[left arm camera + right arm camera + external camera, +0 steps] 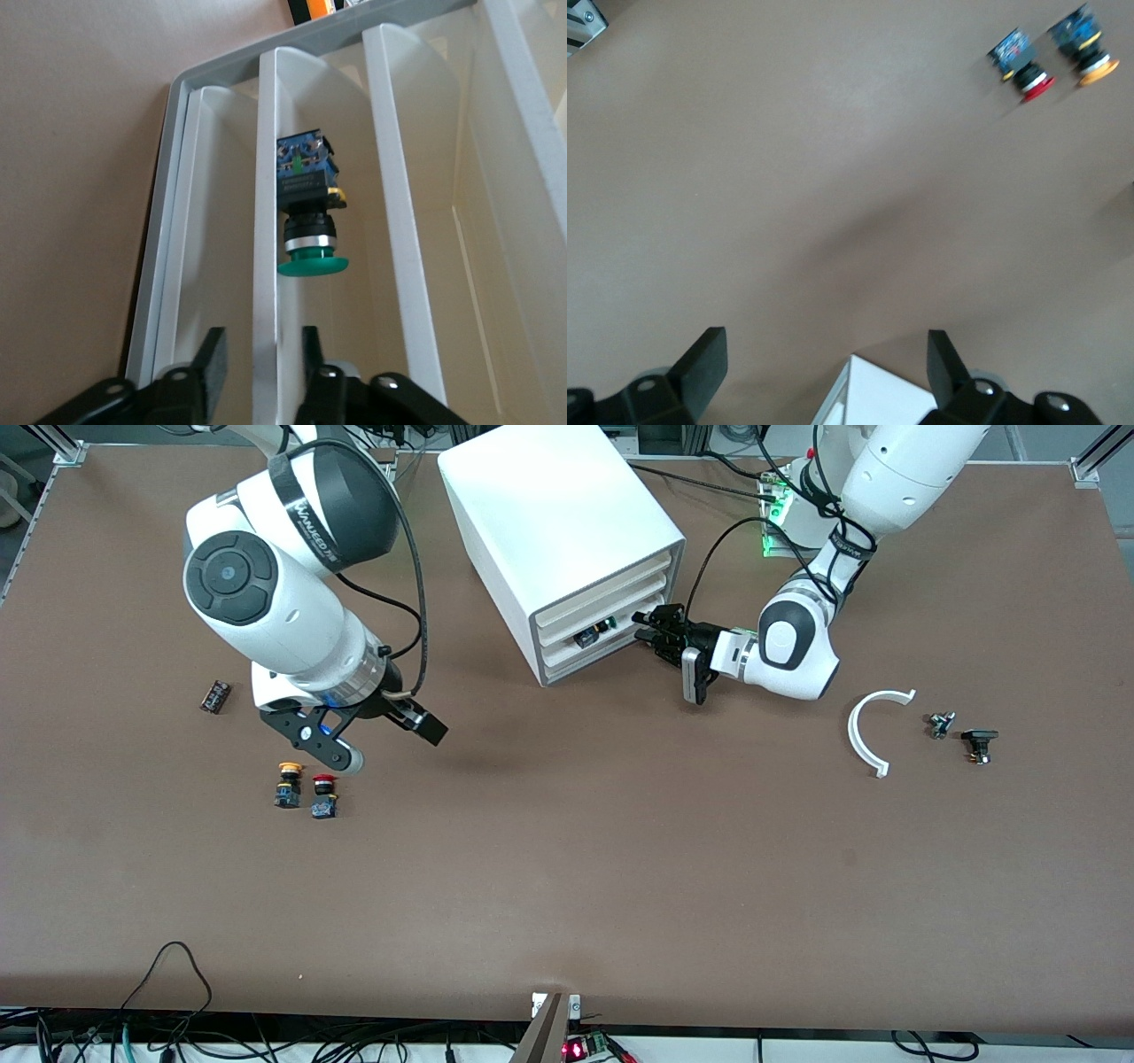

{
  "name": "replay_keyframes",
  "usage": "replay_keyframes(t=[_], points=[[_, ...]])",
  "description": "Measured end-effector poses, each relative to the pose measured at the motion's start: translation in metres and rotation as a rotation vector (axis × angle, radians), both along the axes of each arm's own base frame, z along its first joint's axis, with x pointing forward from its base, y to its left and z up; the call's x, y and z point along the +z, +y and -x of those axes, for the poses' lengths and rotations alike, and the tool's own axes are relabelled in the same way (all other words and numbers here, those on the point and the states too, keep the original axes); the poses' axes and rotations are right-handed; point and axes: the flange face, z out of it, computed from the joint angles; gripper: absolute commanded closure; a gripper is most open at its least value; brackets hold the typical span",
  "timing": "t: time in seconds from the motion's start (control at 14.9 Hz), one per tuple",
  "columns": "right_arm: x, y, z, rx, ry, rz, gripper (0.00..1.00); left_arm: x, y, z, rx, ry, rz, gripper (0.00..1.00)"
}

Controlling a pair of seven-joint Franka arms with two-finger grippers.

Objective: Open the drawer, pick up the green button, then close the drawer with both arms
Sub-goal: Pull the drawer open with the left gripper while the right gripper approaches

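Nearest the camera, your yellow-capped button (288,783) and red-capped button (323,795) sit on the table (567,886), with the right gripper (383,742) hanging high above and off to one side, fingers spread wide and empty; that arm waits.

The left gripper (654,625) is at the cabinet (558,540) front, fingers (208,363) narrowly apart astride the front lip of the drawer (266,230), which looks slightly open. The green button (308,212) lies inside it, deeper in than the fingertips, apart from them.

Watch your pull: a thin lip could slip free, and a jerk might drag the cabinet or roll the button.
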Motion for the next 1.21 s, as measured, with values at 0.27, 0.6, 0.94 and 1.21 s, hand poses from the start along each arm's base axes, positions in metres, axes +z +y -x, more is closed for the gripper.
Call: replay_keyframes(t=[0.27,0.6,0.94,1.21], points=[[-0.003,0.011,-0.003,-0.047,0.005,-0.087,0.00,-0.011,-0.012,0.012,0.036,-0.002,0.017,0.80],[0.000,0.017,-0.007,-0.102,-0.005,-0.154,0.00,-0.013,-0.022,0.023,0.055,-0.010,0.048,1.00],[-0.010,0.030,-0.010,-0.164,-0.009,-0.181,0.00,-0.013,-0.017,0.019,0.067,-0.011,0.049,1.00],[-0.022,0.061,0.000,-0.213,-0.006,-0.193,0.00,-0.007,0.008,-0.012,0.062,-0.069,0.032,1.00]])
